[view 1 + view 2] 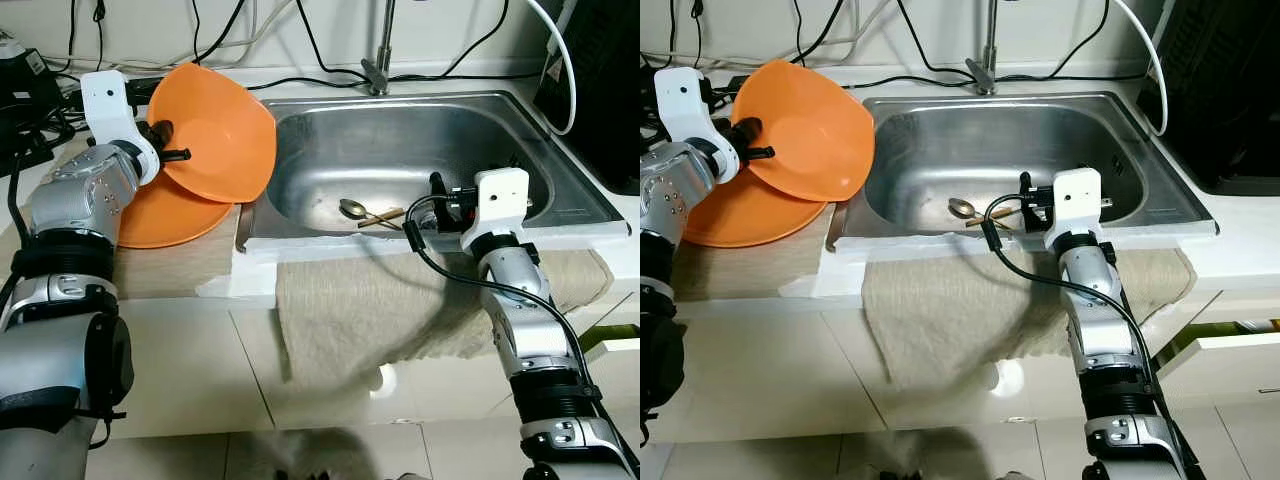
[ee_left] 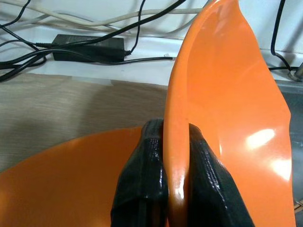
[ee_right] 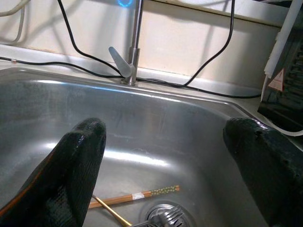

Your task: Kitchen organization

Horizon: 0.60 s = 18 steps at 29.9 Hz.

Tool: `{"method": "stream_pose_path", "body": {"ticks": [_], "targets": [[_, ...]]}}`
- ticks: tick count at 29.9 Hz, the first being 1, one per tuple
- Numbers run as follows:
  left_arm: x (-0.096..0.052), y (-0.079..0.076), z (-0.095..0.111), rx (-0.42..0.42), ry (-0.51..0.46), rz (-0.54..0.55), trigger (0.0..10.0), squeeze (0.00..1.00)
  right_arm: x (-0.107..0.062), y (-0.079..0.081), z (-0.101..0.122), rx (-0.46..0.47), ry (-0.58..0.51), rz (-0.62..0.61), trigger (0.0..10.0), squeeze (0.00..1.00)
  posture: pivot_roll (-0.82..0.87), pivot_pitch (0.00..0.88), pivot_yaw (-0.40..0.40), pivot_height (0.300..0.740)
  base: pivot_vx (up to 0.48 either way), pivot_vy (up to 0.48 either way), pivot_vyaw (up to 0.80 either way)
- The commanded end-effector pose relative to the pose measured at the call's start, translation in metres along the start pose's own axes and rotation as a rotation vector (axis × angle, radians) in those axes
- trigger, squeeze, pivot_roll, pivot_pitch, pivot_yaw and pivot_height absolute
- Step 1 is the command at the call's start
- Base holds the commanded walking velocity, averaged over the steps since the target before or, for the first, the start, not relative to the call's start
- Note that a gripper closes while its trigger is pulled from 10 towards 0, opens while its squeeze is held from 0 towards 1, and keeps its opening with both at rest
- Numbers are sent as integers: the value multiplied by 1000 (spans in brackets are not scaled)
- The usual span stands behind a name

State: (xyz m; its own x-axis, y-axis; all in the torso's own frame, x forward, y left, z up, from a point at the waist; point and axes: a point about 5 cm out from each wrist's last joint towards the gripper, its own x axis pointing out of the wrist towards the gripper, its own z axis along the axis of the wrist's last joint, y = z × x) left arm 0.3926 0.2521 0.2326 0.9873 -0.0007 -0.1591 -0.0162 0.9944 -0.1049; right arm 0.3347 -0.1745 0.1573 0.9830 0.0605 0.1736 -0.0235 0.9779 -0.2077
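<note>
Holding item one: orange bowl (image 1: 215,135), tilted on edge above the worktop (image 1: 170,265) just left of the sink (image 1: 560,160), its hollow facing the basin. My left fingers (image 2: 142,189) are clenched on its rim, one finger on each side of the thin orange wall, as the left wrist view shows.

Item two: orange plate (image 1: 165,215), lying flat on the worktop beneath the lifted bowl, partly hidden by my left arm.

Item three: stainless sink, set into the worktop, with a tap (image 3: 130,42) rising behind its back edge.

Item four, in the sink bottom: a spoon (image 1: 352,208) and a pair of chopsticks (image 3: 137,195), lying together; a fork (image 3: 163,218) rests at the drain.

Item five: my right fingers (image 3: 80,170), spread wide with nothing between them, hovering over the front right part of the basin, pointed at the tap.

Item six: beige cloth (image 1: 350,310), draped over the front edge of the sink and hanging down the cabinet face.

Item seven: black cables (image 1: 300,80), running along the wall behind the sink, and a black power adapter (image 2: 87,47) lying on the worktop behind the bowl.
</note>
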Motion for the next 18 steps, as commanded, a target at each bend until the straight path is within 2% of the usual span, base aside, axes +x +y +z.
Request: {"method": "stream_pose_path", "body": {"ticks": [1, 18], "targets": [[0, 0, -16, 12, 67, 16, 0, 0, -3, -6, -1, 2, 8, -8, 10000, 0, -135, 0, 35, 740, 0, 0, 0], [0, 2, -17, 11, 68, 19, 0, 0, -3, -4, -3, 3, 11, -6, 10000, 0, -159, 0, 67, 740, 0, 0, 0]]}}
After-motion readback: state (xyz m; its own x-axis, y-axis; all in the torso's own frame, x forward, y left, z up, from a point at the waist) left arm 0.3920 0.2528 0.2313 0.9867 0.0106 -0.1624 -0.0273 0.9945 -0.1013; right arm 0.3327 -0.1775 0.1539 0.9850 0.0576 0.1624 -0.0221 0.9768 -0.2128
